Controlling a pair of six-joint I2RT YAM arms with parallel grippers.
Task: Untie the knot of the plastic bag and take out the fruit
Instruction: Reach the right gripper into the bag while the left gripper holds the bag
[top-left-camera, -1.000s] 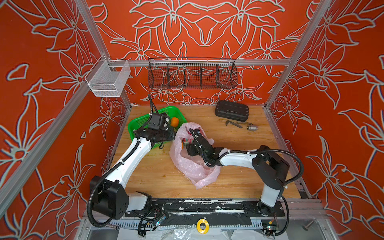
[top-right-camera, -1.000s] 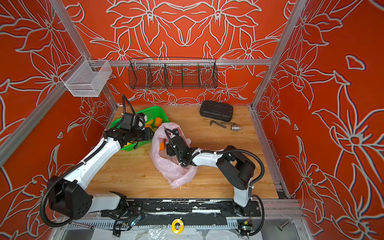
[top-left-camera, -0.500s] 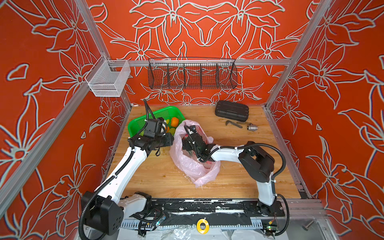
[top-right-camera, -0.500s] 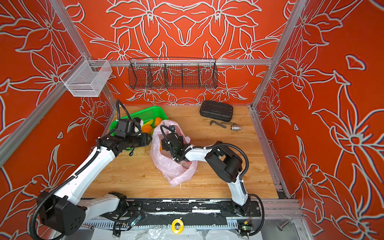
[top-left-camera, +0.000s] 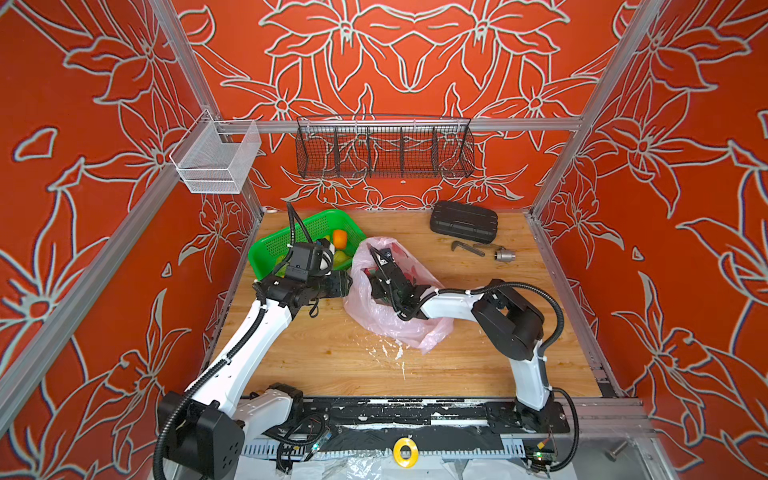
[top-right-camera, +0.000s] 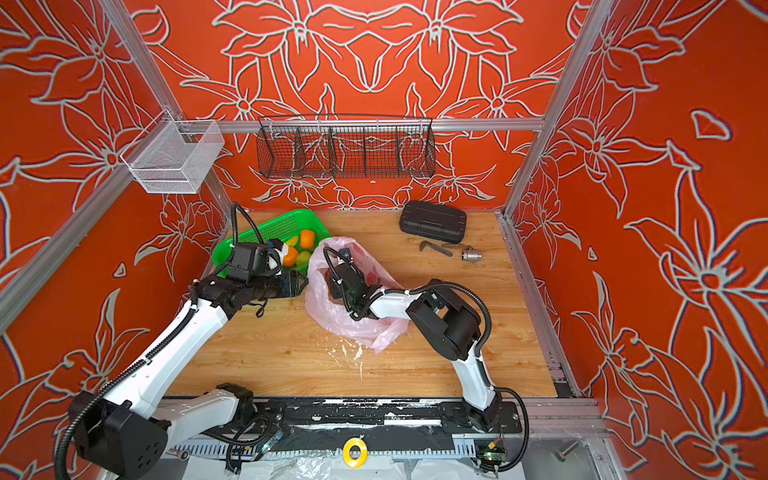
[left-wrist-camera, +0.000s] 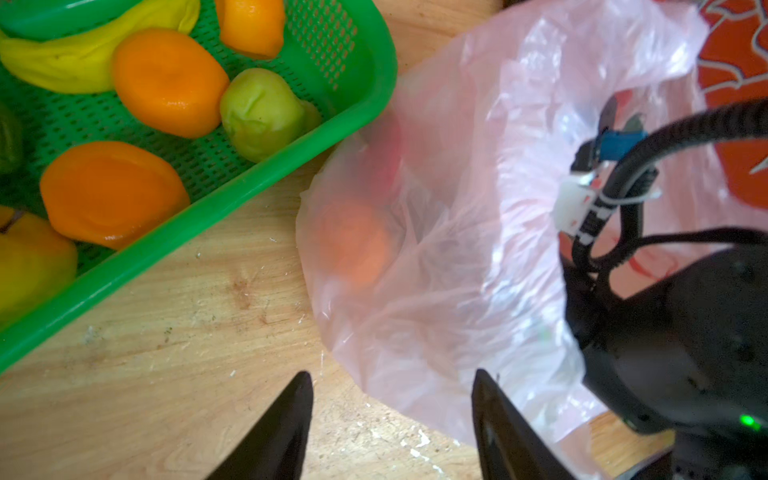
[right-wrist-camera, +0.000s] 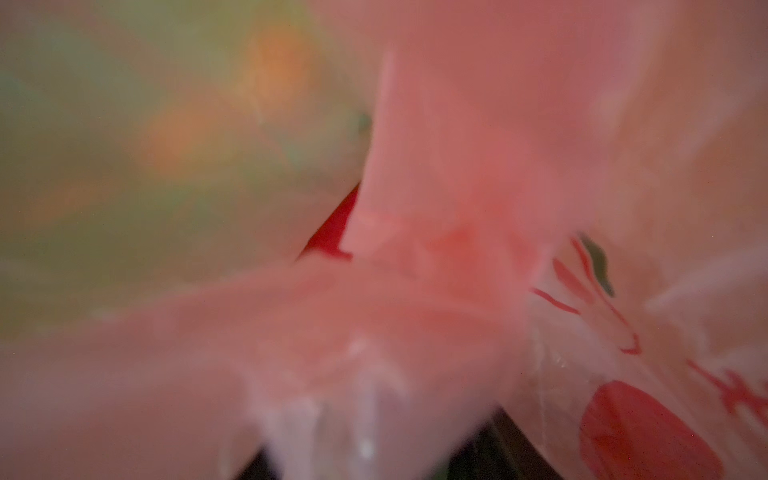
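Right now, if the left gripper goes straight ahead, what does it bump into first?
Most likely the pink bag. The left gripper has open jaws aimed at its side, an orange just inside.

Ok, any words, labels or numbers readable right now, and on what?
Nothing can be read for certain.
plastic bag: red printed strokes, perhaps characters, in the right wrist view, blurred and cut off, unreadable.
black case: no label visible in both top views.

Left arm (top-left-camera: 253, 332) and right arm (top-left-camera: 449, 305): white links, black joints. Ribbed black cables (top-left-camera: 557, 309) run along both. Left end effector (left-wrist-camera: 392, 374) fingers (left-wrist-camera: 286, 432) black, pointed.
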